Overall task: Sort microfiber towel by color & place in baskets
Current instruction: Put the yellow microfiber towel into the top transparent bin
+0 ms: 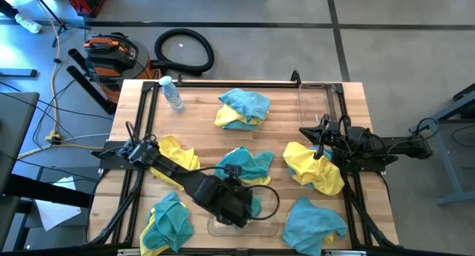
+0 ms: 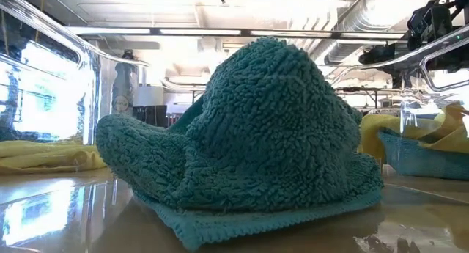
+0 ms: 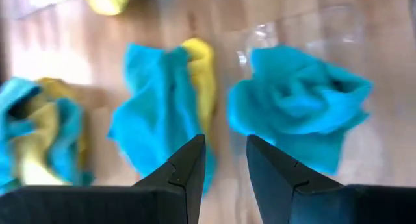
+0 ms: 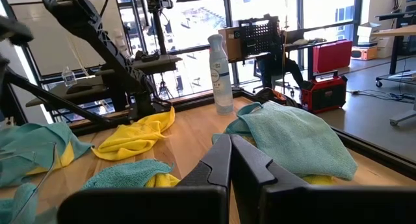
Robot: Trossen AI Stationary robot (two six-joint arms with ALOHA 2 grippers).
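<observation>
At six o'clock on the worktop (image 1: 356, 100), a clear basket (image 1: 245, 228) near the front edge holds one teal towel (image 3: 296, 104), heaped inside it and filling the low view. That is the only cloth I can see sorted. A second basket (image 1: 315, 107) stands at about two o'clock, near the back right corner, and looks to have nothing in it. The rest lie loose: a teal-and-yellow heap (image 1: 243, 107) at twelve o'clock, a teal-and-yellow pile (image 1: 249, 165) at the centre, a yellow cloth (image 1: 178, 152) at nine o'clock, a teal-and-yellow bundle (image 1: 167, 220) at seven o'clock, a yellow-and-teal heap (image 1: 315, 167) at three o'clock and a teal cloth (image 1: 315, 222) at five o'clock. By my reckoning the task is barely begun, with all the yellow and most of the teal left.

The left arm reaches from nine o'clock diagonally toward six, its wrist bent down over the front basket. The left end effector (image 3: 224, 162) hangs above the teal towel there, fingers parted and empty, clear of the cloth. The right arm waits at three o'clock, pointing across the worktop, and the right end effector (image 4: 229, 160) is closed on nothing. A water bottle (image 1: 172, 93) stands at eleven o'clock.
</observation>
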